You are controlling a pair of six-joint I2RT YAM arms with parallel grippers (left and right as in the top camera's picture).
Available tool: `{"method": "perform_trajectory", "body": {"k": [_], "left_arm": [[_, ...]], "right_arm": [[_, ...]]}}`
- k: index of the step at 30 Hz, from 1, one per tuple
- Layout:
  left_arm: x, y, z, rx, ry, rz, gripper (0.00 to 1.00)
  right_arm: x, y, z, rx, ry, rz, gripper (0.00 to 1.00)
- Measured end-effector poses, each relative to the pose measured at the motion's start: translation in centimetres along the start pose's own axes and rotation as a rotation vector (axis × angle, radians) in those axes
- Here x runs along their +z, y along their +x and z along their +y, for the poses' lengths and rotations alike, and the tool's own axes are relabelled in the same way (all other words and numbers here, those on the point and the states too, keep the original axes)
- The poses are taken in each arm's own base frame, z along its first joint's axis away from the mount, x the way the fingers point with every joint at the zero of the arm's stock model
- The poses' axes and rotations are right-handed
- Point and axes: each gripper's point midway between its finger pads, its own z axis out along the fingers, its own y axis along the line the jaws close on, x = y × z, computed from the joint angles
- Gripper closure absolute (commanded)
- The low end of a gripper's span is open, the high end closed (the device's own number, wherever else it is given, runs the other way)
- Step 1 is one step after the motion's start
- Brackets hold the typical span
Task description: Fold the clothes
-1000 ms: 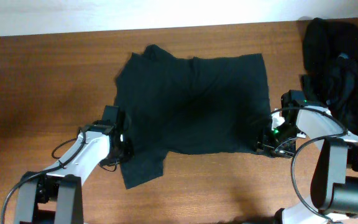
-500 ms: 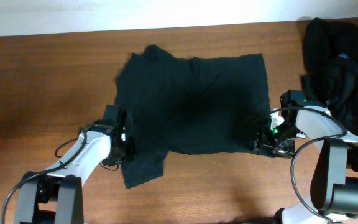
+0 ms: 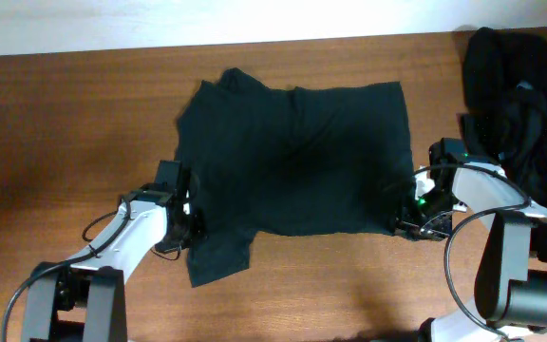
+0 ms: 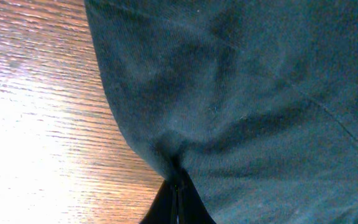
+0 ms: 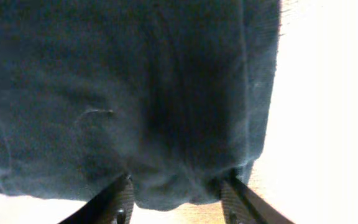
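A black short-sleeved T-shirt [image 3: 292,157] lies spread flat on the wooden table [image 3: 65,142]. My left gripper [image 3: 190,226] sits at the shirt's left edge near the lower sleeve. In the left wrist view the left gripper [image 4: 178,186] is shut, pinching a puckered bit of the shirt's [image 4: 260,93] edge. My right gripper [image 3: 402,217] is at the shirt's lower right corner. In the right wrist view the right gripper [image 5: 176,193] has its jaws apart, with a bunched fold of the shirt [image 5: 135,93] bulging between the fingers [image 5: 120,202].
A heap of more black clothes [image 3: 520,104] lies at the table's far right, just behind the right arm. Bare wood shows to the left of the shirt and along the front edge.
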Motion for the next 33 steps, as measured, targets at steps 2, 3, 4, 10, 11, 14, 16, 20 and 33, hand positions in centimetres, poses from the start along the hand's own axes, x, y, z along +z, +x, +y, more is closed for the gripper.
{"method": "perform_trajectory", "body": {"k": [2,3,4,10,11,14,16,20,33], "left_arm": [[0.00,0.00,0.00,0.000,0.000,0.000,0.99],[0.00,0.00,0.00,0.000,0.000,0.000,0.98],[0.00,0.00,0.00,0.000,0.000,0.000,0.97],[0.02,0.01,-0.15,0.001,0.008,0.001,0.89],[0.01,0.03,-0.20,0.001,0.011,0.002,0.88],[0.01,0.02,-0.28,0.001,0.016,0.002,0.95],[0.02,0.03,-0.28,-0.001,0.016,0.003,0.99],[0.00,0.03,-0.32,0.001,0.018,0.004,0.99],[-0.69,-0.11,-0.99,-0.010,0.039,0.065,1.00]], "right_arm": [[0.02,0.01,-0.04,-0.001,0.002,0.001,0.62],[0.04,0.02,-0.04,-0.002,0.002,0.001,0.66],[0.05,0.00,-0.04,-0.004,0.002,-0.001,0.70],[0.14,-0.37,0.05,-0.008,-0.003,-0.017,0.96],[0.14,-0.43,0.11,-0.008,-0.007,-0.019,0.96],[0.13,-0.53,0.21,-0.005,-0.012,-0.023,0.96],[0.13,-0.60,0.27,-0.005,-0.016,-0.026,0.96],[0.12,-0.68,0.38,-0.005,-0.022,-0.029,0.96],[0.12,-0.74,0.50,-0.007,-0.029,-0.031,0.96]]}}
